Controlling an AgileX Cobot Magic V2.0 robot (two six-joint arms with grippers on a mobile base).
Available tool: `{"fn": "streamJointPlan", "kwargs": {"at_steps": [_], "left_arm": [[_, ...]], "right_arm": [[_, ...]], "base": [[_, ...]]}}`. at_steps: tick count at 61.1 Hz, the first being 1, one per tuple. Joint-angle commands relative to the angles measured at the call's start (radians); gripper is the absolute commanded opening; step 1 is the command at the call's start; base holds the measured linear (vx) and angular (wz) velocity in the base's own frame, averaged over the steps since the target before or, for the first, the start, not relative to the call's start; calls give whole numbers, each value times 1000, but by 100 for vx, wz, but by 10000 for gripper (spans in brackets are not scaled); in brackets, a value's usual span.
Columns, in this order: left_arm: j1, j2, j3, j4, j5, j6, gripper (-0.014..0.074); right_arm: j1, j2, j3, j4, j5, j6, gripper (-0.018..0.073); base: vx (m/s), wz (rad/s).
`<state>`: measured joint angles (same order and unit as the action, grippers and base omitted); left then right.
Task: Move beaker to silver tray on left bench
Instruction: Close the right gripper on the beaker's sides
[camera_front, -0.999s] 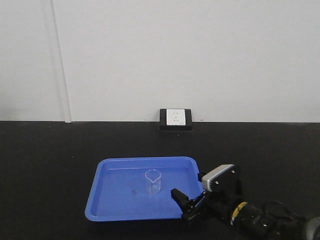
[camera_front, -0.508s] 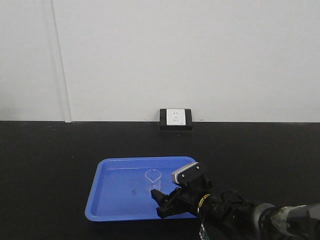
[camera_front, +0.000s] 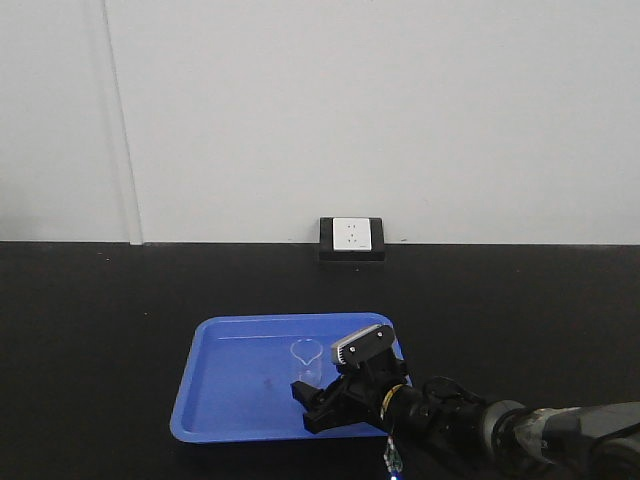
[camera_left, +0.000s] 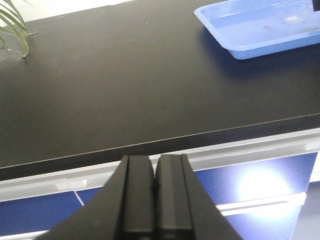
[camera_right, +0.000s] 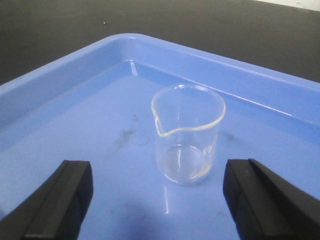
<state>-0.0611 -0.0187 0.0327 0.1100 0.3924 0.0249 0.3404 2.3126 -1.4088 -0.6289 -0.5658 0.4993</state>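
Standing upright in the blue tray (camera_right: 60, 75) on the tabletop (camera_left: 125, 90), the beaker (camera_right: 187, 135) is framed, untouched, between the wide-open fingers (camera_right: 60, 200) of the right hand (camera_right: 160, 197), evidently lined up for a grasp; the left hand (camera_left: 154, 195) is seen closed.

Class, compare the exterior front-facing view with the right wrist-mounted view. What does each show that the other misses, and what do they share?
Only the exterior view shows the white wall, the wall socket and the right arm itself. Only the right wrist view shows, close up, the empty inside of the beaker and a gap between each finger and the glass. Both show the beaker upright in the blue tray, with the open right gripper at it.
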Motion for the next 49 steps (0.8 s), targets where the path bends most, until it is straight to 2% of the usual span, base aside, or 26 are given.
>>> {"fn": "streamJointPlan", "kwargs": {"at_steps": [1, 49], "left_arm": [[-4, -8, 20, -3, -83, -2, 1], [-4, -8, 20, -3, -83, -2, 1]], "right_arm": [[-1, -66, -31, 4, -56, 6, 579], [-1, -60, -31, 6, -49, 4, 579]], "base": [[0, 0], [0, 0]]}}
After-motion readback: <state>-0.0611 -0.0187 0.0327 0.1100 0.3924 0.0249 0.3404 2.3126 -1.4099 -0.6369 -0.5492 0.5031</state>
